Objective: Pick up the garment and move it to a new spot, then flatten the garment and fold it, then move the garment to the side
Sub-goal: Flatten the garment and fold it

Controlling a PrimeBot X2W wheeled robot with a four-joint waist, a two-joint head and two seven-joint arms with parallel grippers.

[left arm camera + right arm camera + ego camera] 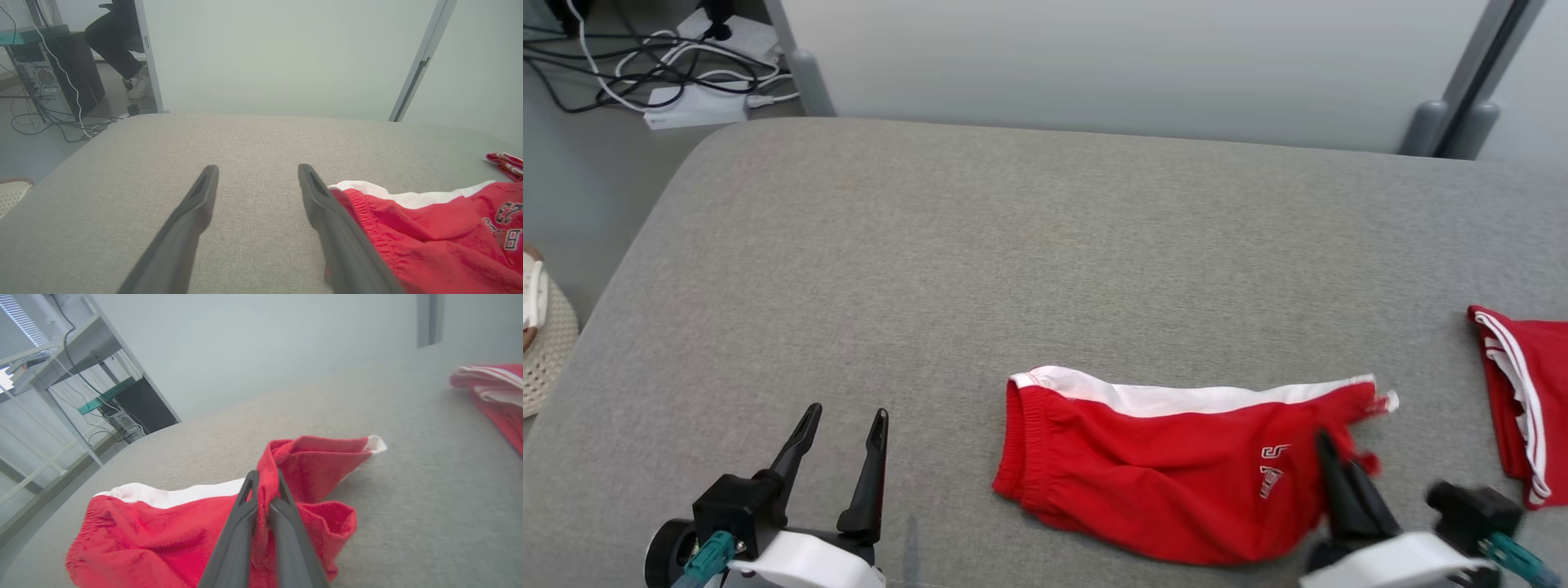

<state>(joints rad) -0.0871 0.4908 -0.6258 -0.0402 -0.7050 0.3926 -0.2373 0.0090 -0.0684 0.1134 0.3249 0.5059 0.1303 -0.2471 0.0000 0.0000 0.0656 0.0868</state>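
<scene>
Close up, my R gripper (265, 477) is pinched tight on the bunched leg end of the red shorts (1168, 474), which lie under & to the L of it. My L gripper (255, 171) is wide open w/ nothing in it, the waistband just by its R finger. Looks like the fold step to me; next I'd lay the leg end over the rest of the shorts & let go. Under both hands is the gray soft table (1013, 245), w/ another red cloth (1523, 392) off to my R hand's R & cables (645, 57) on the floor far past my L.
</scene>
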